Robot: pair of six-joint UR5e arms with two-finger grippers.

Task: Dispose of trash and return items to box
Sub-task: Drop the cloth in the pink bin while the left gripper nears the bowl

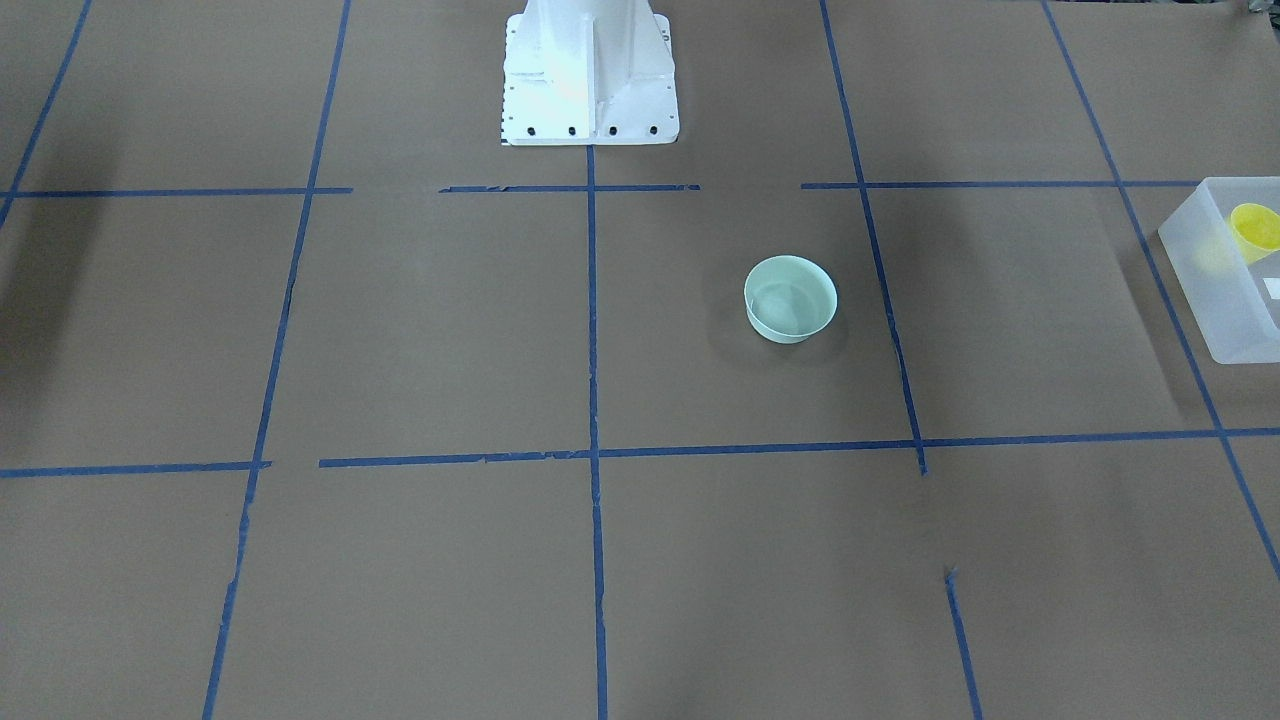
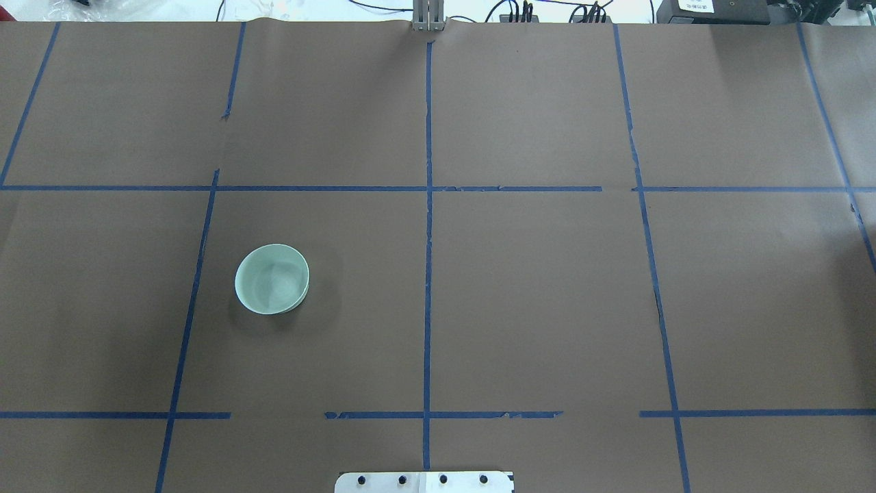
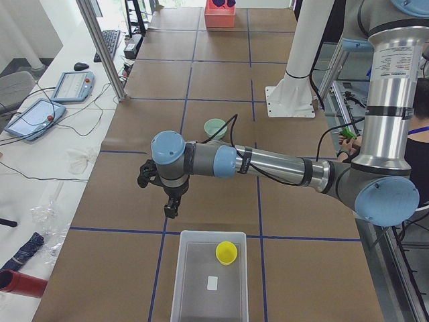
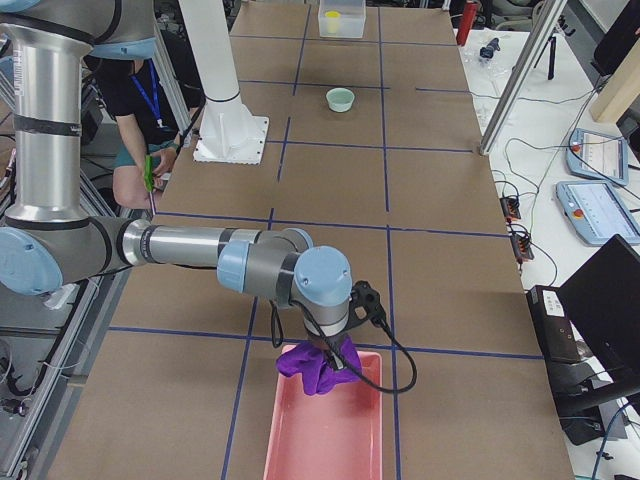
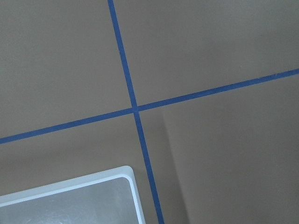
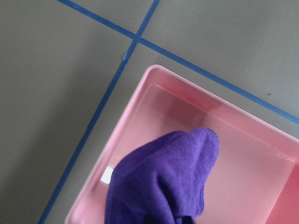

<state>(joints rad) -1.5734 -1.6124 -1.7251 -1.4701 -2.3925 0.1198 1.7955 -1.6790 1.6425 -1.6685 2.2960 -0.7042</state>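
Closest to us, at the left end of the worktop point(image 3: 214, 80), stands the frosted box point(image 3: 194, 275). The yellow cup point(image 3: 226, 252) lies inside it, near the far corner on the robot's side. Just past the box's far rim, the left gripper point(image 3: 171, 209) hangs over bare brown paper, pointing down. We cannot tell whether its fingers are parted or closed.

Farther along, the mint-green bowl point(image 3: 215, 127) sits upright inside a taped square. It touches none of the blue lines, has bare paper all round it, and is well apart from the box.

At the far end, the right gripper point(image 4: 332, 352) hovers over the pink tray point(image 4: 320, 430), at the tray's end nearest the middle of the worktop. A purple cloth point(image 4: 315, 368) is bunched beneath it, above the tray's rim. Those fingers pinch the cloth.
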